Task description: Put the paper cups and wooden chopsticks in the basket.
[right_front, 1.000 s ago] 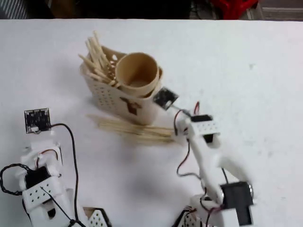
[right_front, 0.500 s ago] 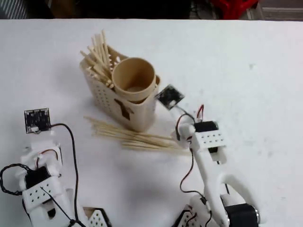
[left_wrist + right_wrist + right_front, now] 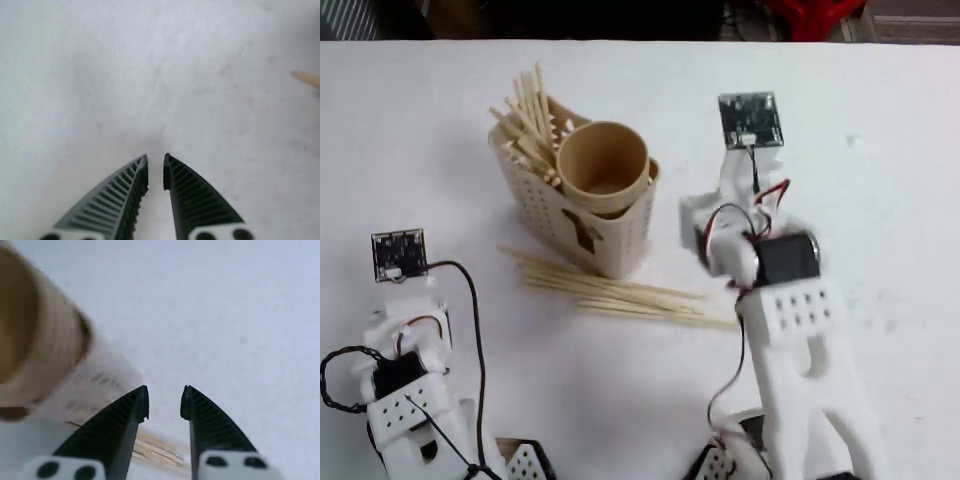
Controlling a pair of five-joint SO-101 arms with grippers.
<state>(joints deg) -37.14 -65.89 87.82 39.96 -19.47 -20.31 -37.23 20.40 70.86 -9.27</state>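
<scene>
- A cream perforated basket (image 3: pixel 570 215) stands on the white table (image 3: pixel 880 200), just to the left of the raised right arm (image 3: pixel 785 300).
- Nested paper cups (image 3: pixel 605 165) sit mouth-up in the basket's right half. How many are stacked cannot be told.
- A sheaf of wooden chopsticks (image 3: pixel 525 115) stands in the left half beside the cups. The sticks fan out above the rim and lean toward the table's far left.
- A second bundle, the loose chopsticks (image 3: pixel 620 293), lies flat on the table along the basket's near side. Its long axis runs crosswise, from the basket's left corner to the foot of the right arm, and the right-hand end slants nearer the arms.
- The right gripper (image 3: pixel 164 402) hangs released and empty, its black ribbed jaws apart. In its wrist view the cups and basket wall are to one side and the loose chopsticks are below.
- The left gripper (image 3: pixel 155 160) holds nothing, its jaws parted by only a sliver above bare tabletop. One chopstick tip (image 3: pixel 307 78) pokes in at the edge of that view.
- The left arm (image 3: pixel 400 380) sits folded at the near left corner, well apart from the basket.
- Beyond the table's far edge the room is dark, with a red object (image 3: pixel 815 12) at the far right.
</scene>
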